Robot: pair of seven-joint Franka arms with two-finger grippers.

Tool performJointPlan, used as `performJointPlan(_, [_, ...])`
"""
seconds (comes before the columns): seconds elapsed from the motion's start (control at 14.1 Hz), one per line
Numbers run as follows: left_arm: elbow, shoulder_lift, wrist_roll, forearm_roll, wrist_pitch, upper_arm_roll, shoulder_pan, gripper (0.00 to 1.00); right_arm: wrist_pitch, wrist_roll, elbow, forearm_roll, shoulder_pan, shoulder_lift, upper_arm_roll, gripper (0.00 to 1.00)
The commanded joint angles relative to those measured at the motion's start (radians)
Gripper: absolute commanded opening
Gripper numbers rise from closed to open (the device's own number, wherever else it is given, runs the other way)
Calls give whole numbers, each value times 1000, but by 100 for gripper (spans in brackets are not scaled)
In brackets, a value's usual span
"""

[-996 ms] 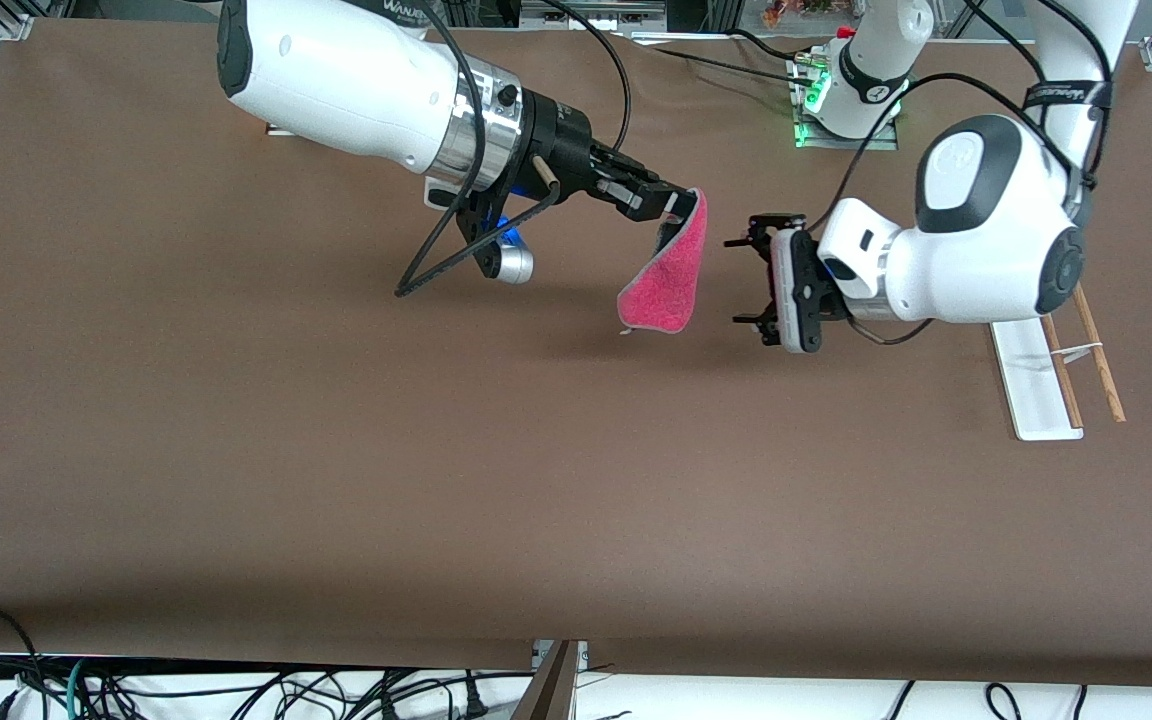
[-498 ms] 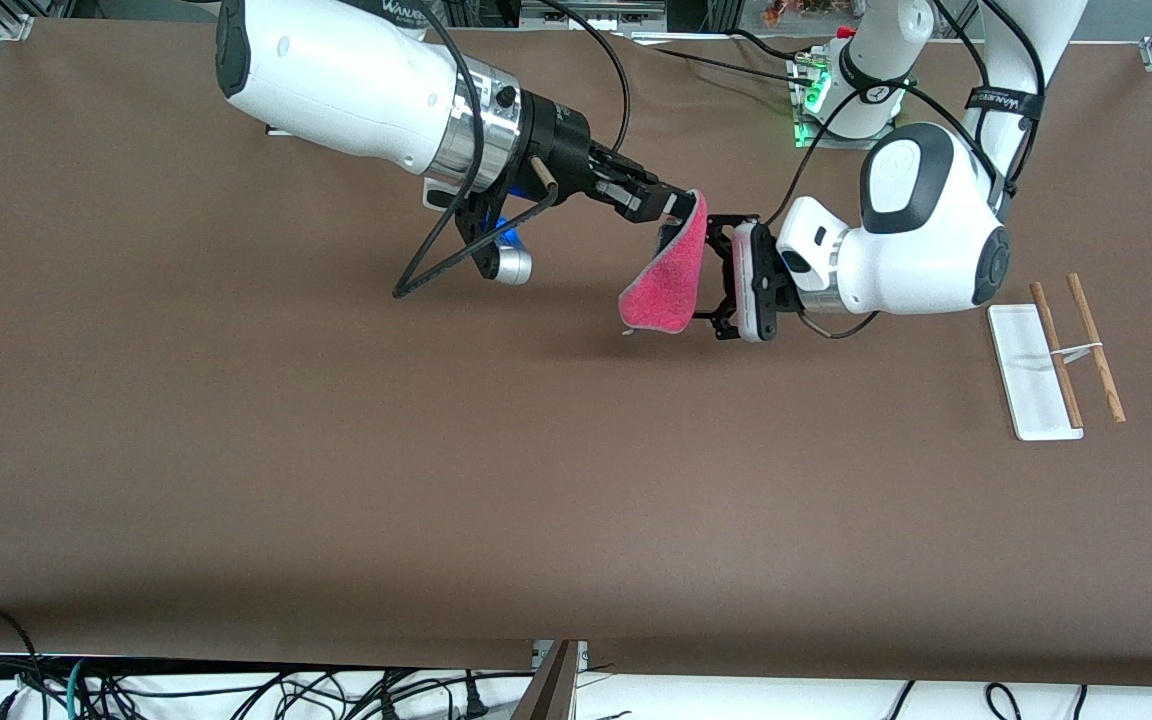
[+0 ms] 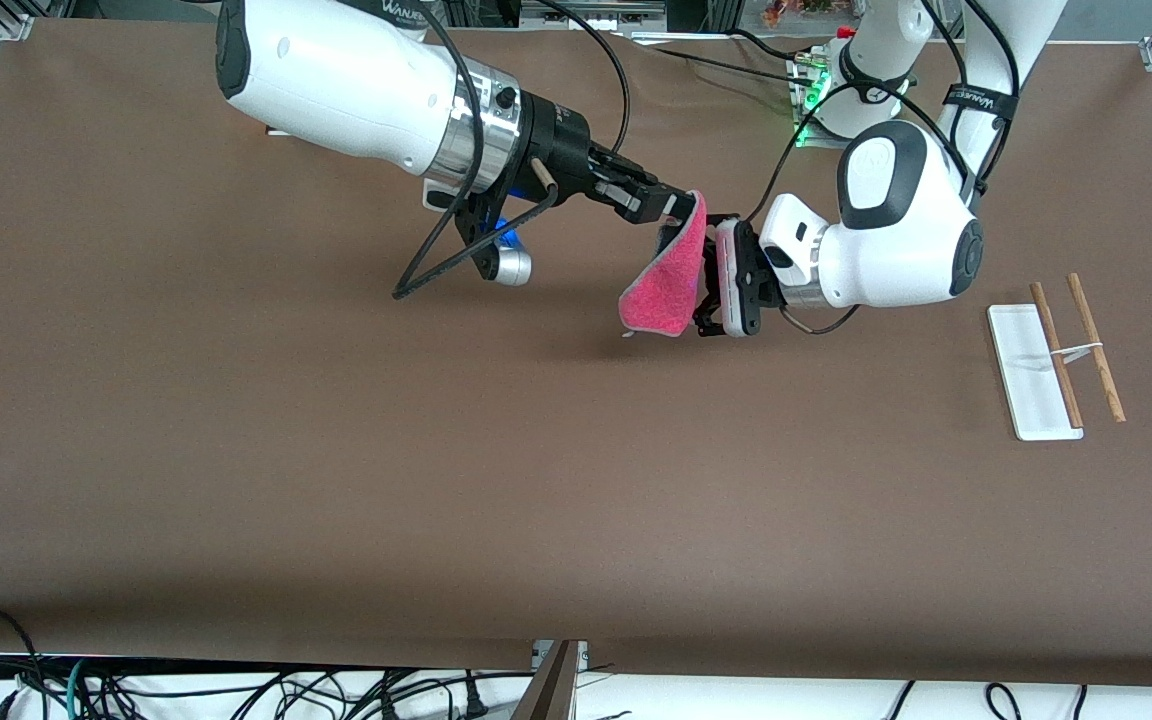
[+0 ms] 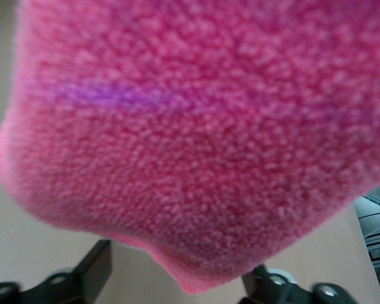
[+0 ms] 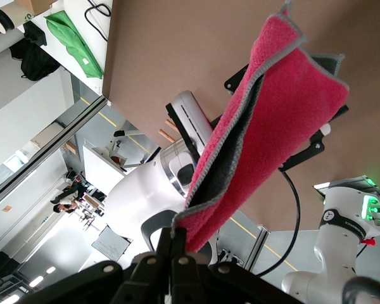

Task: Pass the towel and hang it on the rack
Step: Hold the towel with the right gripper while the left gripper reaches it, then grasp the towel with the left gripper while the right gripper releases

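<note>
While the right tool (image 3: 674, 208) grips 1 corner of the towel (image 3: 669, 285), which hangs above the table (image 3: 336, 450), the left tool (image 3: 708, 287) is spread wide around its lower half at 3 o'clock. Rack (image 3: 1056, 360) lies toward the left arm's end.

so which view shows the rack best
The front view: the rack lies whole toward the left arm's end of the table, white base and both wooden rods clear. The left wrist view is filled by the towel and shows no rack; the right wrist view shows only the ends of its rods.
</note>
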Motion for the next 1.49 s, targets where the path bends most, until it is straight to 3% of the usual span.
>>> performJointPlan(0.0, [-34, -40, 63, -23, 13, -4, 15, 40, 2, 7, 15, 19, -1, 6, 2, 0])
performJointPlan(0.07, [-34, -40, 63, -23, 13, -4, 14, 28, 2, 7, 15, 19, -1, 6, 2, 0])
performJointPlan(0.14, [-34, -38, 63, -23, 16, -4, 12, 5, 2, 7, 15, 19, -1, 6, 2, 0])
performJointPlan(0.21, [-31, -37, 63, -23, 16, -4, 11, 0, 2, 7, 15, 19, -1, 6, 2, 0])
performJointPlan(0.78, [-25, -38, 76, -23, 8, -4, 23, 0, 4, 4, 15, 43, -5, 6, -1, 0])
performJointPlan(0.85, [-22, -37, 76, -20, 2, -1, 25, 0, 5, 4, 15, 53, -10, 6, -1, 21])
performJointPlan(0.93, [-22, -38, 76, -20, 1, -1, 31, 0, 5, 4, 15, 56, -19, 6, -1, 69])
performJointPlan(1.0, [-20, -38, 76, -19, -11, -1, 41, 0, 5, 4, 15, 68, -24, 6, -1, 100])
performJointPlan(1.42, [10, -41, 65, 10, -77, 9, 61, 0, -15, -8, 3, 80, -96, -26, 0, 100])
